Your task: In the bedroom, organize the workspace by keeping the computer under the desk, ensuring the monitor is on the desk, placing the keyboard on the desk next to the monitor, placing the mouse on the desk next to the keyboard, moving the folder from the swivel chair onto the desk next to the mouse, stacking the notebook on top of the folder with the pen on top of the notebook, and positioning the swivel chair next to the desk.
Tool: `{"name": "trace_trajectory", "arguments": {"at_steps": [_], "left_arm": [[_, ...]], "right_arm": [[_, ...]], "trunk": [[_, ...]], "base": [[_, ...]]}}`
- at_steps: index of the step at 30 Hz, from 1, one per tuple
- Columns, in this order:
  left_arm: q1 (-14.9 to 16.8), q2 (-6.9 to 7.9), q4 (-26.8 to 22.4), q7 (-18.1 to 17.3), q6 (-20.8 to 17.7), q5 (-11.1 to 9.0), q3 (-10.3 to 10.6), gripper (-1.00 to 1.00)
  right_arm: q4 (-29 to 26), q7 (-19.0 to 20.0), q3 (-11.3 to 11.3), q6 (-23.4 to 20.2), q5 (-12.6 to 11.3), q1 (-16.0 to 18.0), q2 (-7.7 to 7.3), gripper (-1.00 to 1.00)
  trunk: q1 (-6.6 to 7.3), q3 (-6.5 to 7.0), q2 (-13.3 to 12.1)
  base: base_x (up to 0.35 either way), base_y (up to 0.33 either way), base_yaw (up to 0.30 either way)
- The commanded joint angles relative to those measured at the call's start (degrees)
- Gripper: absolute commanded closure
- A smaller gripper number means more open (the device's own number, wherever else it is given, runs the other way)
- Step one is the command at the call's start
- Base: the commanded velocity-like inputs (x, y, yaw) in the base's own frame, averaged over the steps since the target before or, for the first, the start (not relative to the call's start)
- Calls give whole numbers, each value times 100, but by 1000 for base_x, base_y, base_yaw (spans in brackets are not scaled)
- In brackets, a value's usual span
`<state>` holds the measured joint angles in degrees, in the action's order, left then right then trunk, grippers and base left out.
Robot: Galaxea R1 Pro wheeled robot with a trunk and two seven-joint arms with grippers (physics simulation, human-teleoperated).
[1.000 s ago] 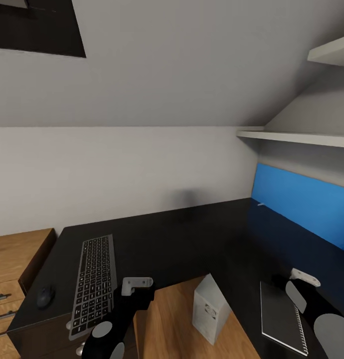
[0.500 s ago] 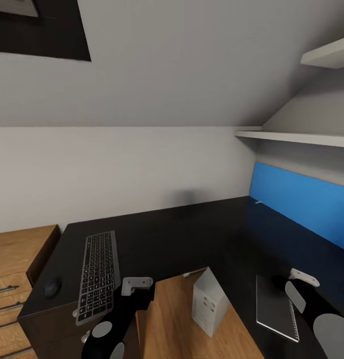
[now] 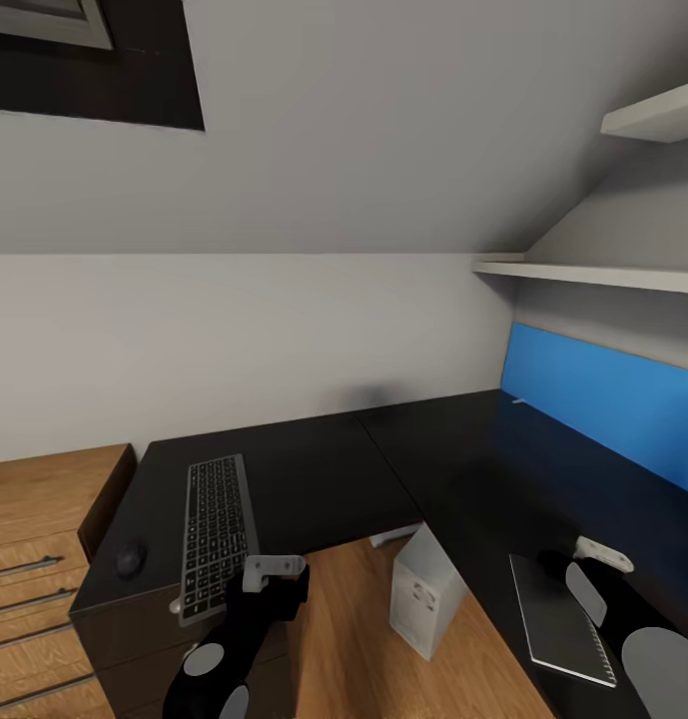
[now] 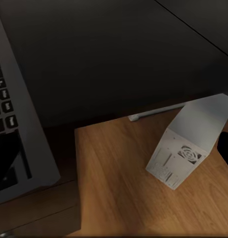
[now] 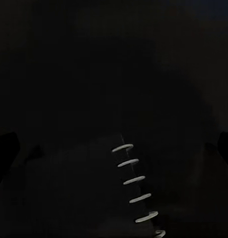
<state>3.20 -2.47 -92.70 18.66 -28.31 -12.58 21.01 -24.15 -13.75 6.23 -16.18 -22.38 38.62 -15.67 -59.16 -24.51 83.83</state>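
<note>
**Both arms low at the L-shaped bench**

You face the inner corner of the black bench (image 3: 314,469), your two arms low in the head view. The keyboard (image 3: 217,534) lies on the left wing of the bench, the mouse (image 3: 131,558) just beside it toward the wooden drawer cabinet (image 3: 34,559). The computer (image 3: 423,589) stands on the wood floor (image 3: 344,639) in the crook of the bench, partly under its edge; your left wrist view shows its vent grille facing out. The notebook (image 3: 558,619) lies flat on the right wing, its spiral binding (image 5: 133,183) showing pale in your right wrist view. Your left claw (image 3: 274,571) hovers by the near end of the keyboard, your right claw (image 3: 603,554) just beyond the notebook; you cannot tell how far either is open, and neither visibly holds anything. A blue wall panel (image 3: 603,399) runs behind the right wing.
</note>
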Motion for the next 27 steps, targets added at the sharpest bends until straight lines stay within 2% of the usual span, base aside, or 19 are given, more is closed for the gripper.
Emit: {"name": "trace_trajectory", "arguments": {"at_steps": [1,12,20,27], "left_arm": [[5,1,-9,56,-17,-60,8,-100],[5,1,-6,57,-24,-60,8,-100],[5,1,-6,55,-29,-60,8,-100],[5,1,-6,57,-34,-60,8,-100]], "right_arm": [[-2,-33,-7,-25,-92,-4,1,-100],[-10,-31,-8,-25,-92,-4,-1,-100],[-11,-31,-8,-25,-90,-4,-1,-100],[-11,-31,-8,-25,-89,-4,-1,-100]], "trunk": [[0,-8,4],[0,-8,4],[0,-8,4],[0,-8,4]], "base": [[-26,19,0],[-16,5,0],[-195,0,0],[-60,0,0]]}}
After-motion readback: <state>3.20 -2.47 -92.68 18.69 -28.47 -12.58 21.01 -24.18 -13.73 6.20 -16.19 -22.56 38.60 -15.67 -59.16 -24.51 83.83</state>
